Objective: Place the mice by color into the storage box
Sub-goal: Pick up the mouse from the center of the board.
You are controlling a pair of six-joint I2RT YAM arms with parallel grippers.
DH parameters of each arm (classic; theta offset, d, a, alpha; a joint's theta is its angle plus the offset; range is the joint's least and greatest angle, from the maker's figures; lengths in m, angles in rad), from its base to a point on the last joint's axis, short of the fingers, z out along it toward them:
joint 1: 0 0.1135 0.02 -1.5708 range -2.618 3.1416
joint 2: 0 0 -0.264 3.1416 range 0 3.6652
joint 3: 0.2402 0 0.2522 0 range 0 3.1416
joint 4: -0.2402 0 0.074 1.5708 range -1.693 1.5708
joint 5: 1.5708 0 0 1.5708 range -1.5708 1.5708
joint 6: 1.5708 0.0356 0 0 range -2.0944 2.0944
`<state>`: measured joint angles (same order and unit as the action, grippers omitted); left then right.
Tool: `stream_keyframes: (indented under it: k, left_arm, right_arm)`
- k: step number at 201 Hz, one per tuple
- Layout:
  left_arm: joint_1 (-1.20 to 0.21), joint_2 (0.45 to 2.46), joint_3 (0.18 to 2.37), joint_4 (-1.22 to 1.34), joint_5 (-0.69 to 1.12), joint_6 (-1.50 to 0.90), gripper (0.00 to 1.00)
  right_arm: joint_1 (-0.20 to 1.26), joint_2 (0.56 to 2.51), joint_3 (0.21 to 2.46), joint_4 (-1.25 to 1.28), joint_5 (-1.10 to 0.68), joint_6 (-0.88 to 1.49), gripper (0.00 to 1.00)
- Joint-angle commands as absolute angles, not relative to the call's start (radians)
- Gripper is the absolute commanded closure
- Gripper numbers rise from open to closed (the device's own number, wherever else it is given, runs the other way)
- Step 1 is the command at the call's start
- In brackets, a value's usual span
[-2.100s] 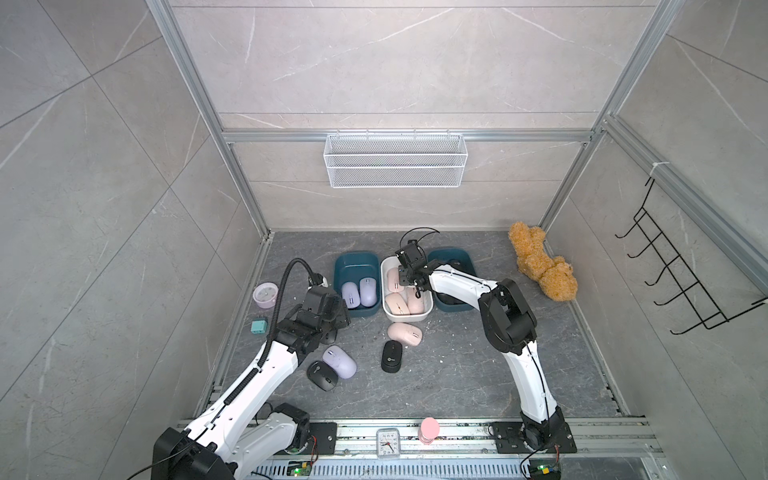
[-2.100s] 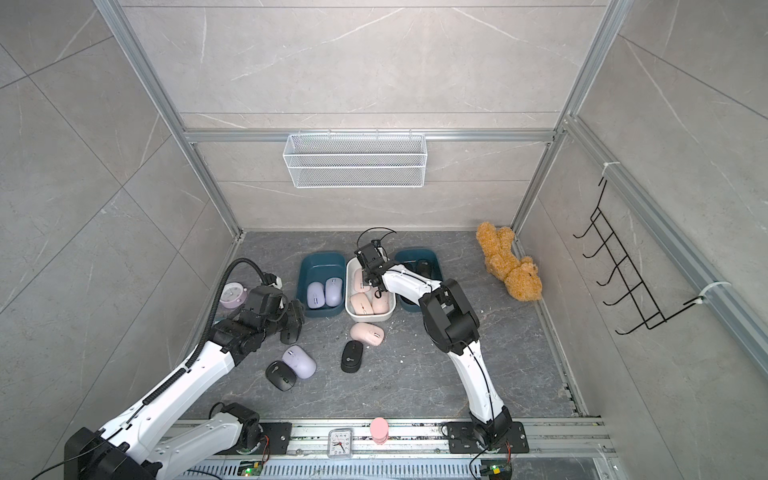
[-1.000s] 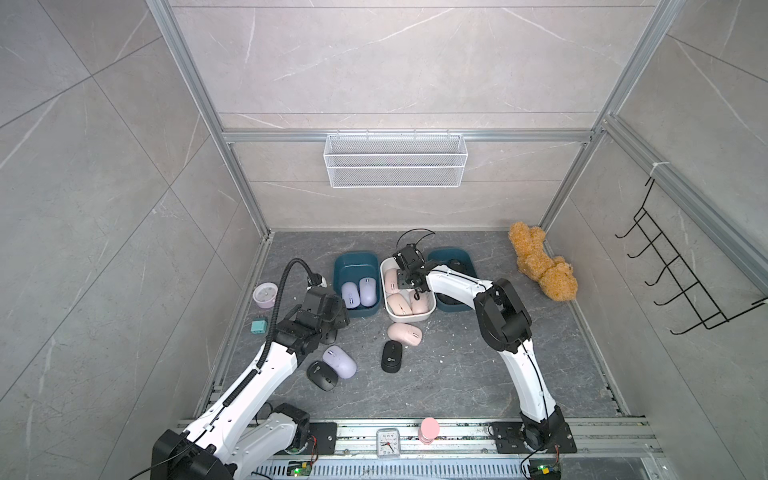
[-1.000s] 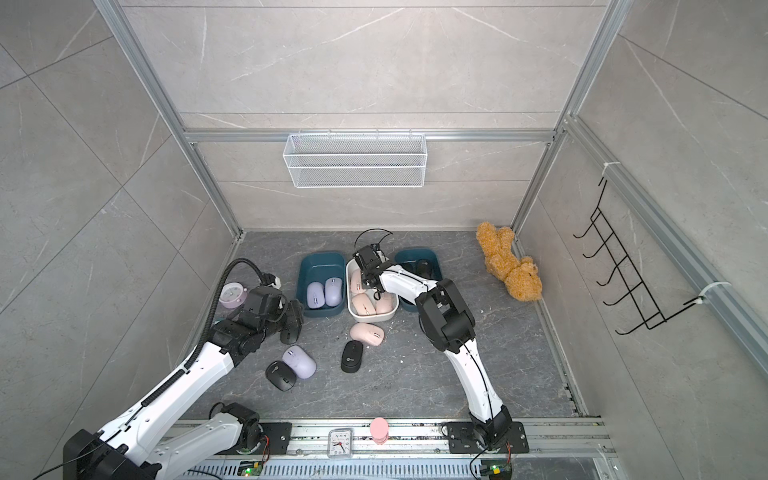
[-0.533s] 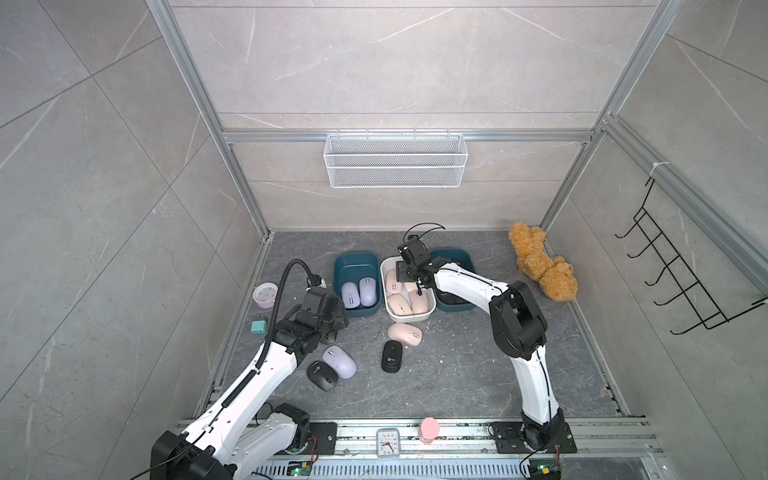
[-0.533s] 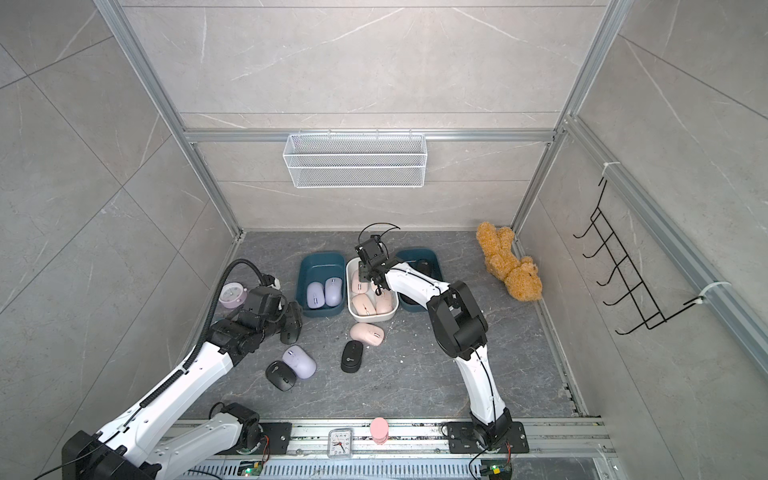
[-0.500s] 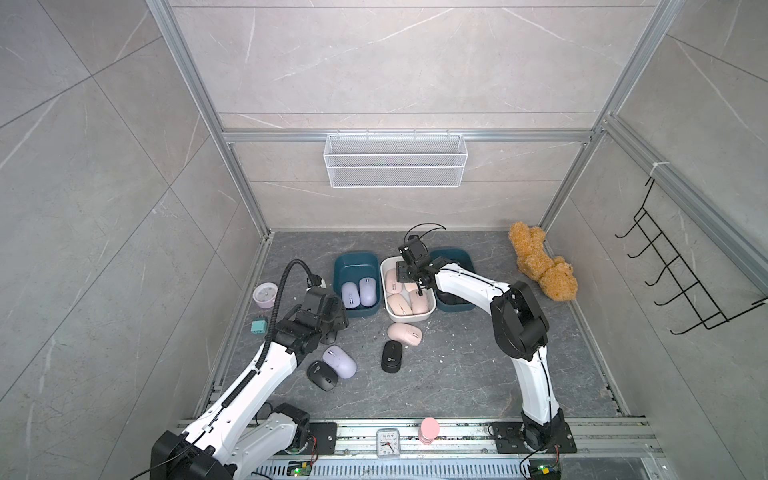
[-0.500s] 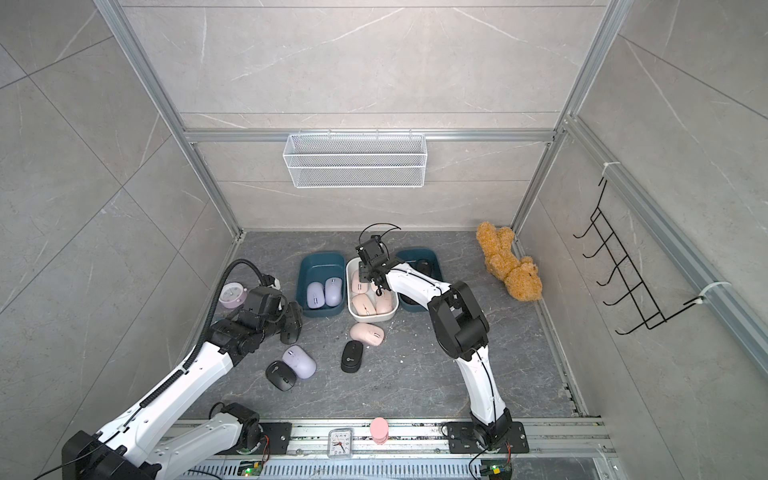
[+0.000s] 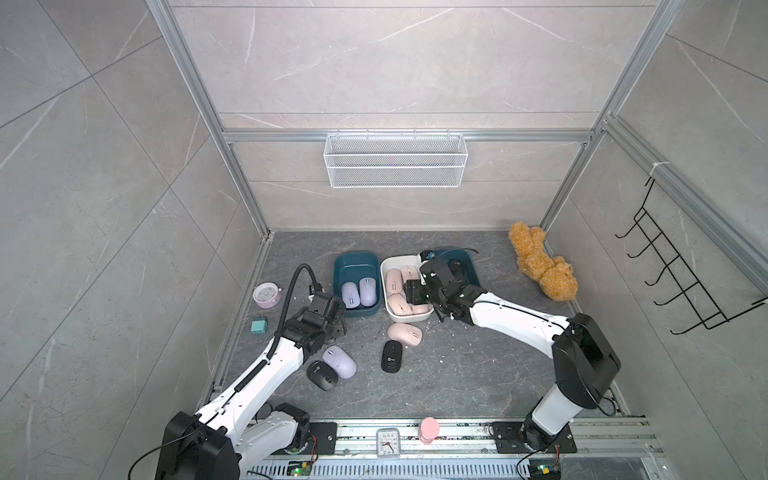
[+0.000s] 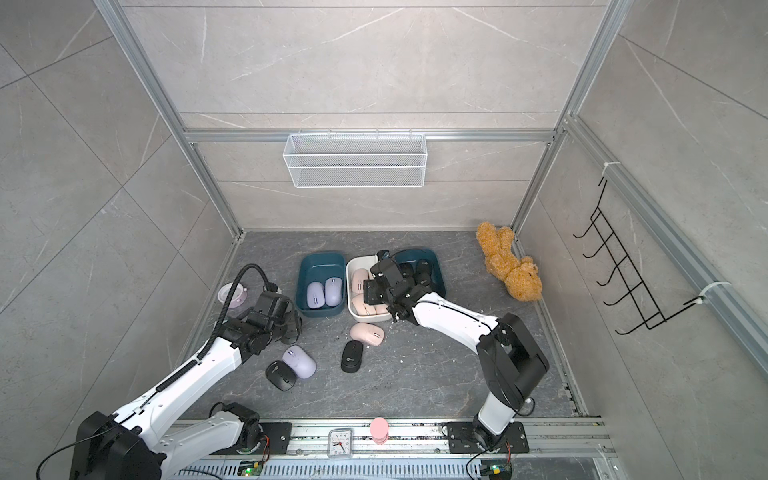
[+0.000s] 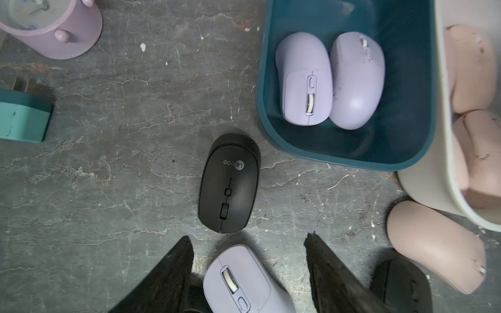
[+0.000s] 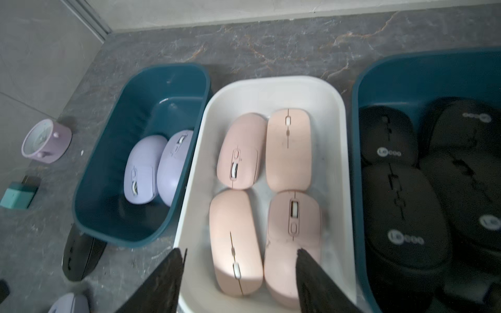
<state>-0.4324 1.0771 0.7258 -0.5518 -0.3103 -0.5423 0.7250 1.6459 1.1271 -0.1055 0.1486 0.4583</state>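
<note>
Colour-sorted, one tub each: smooth pale pink oval plastic mice (image 12: 238,151) in the glossy white plastic box (image 12: 271,89), lavender mice (image 11: 306,78) in the teal plastic tub (image 11: 406,81), matte black mice (image 12: 401,211) in the second teal tub (image 12: 433,78). Over the white box the right jaws hang part-open, empty. The left jaws stand apart, empty, above a loose lavender mouse (image 11: 244,281) on the grey stone-look table (image 11: 108,189) (likely next pick).

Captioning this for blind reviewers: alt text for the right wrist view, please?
A white bin holds four pink mice in two rows, with the right claw open and empty over its near end. A teal bin with two lavender mice flanks one side, a second teal bin of black mice the other.
</note>
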Motion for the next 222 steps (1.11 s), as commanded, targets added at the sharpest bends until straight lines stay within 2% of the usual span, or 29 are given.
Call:
stream_keyframes:
  k: [1,63,117,222]
  left_arm:
    - [-0.427,1.086,0.72,-0.534,-0.337,-0.54,0.31]
    - [-0.354,1.156,0.691,-0.447,-0.241,-0.508,0.29]
    - [-0.272,1.222,0.68,-0.382,-0.128,-0.5,0.27]
    - [-0.227,1.422,0.728,-0.329,-0.074,-0.447,0.26]
  right_arm:
    - [0.741,1.557,1.03,-0.089,0.161,0.495,0.33]
    - [0.788,1.454,0.88,-0.088,0.168,0.548,0.33]
    - [0.798,1.472,0.884,-0.063,0.147,0.562,0.32]
    - [0.798,1.522,0.917,-0.069,0.139,0.556,0.33]
